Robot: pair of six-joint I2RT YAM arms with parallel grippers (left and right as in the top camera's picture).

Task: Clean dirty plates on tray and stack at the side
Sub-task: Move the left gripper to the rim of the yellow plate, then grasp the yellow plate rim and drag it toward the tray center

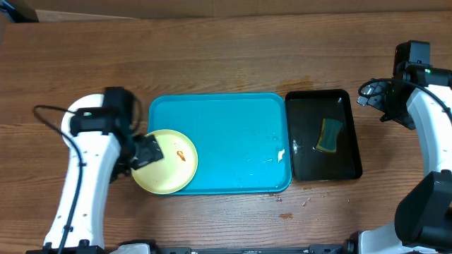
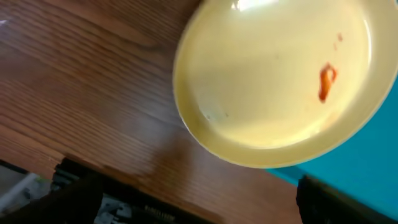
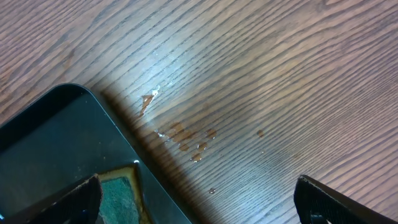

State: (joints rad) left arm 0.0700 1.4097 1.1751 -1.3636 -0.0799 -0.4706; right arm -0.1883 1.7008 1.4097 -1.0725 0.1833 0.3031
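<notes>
One pale yellow-green plate (image 1: 168, 164) with a small orange smear lies at the front left corner of the cyan-blue tray (image 1: 226, 127), overhanging its left rim onto the table. It fills the top of the left wrist view (image 2: 273, 87). My left gripper (image 1: 145, 152) is at the plate's left edge, open, its fingers wide apart (image 2: 196, 190) just short of the rim and holding nothing. My right gripper (image 1: 374, 95) is open and empty (image 3: 199, 196) over the table by the far right corner of the black tray. A white plate is partly in view behind my left gripper.
A narrow black tray (image 1: 353, 155) stands right of the blue tray and holds a green-and-yellow sponge (image 1: 329, 135), also seen in the right wrist view (image 3: 118, 199). Small brown liquid spots (image 3: 186, 140) lie on the wooden table beside it. Water drops sit on the blue tray's right side (image 1: 279, 155).
</notes>
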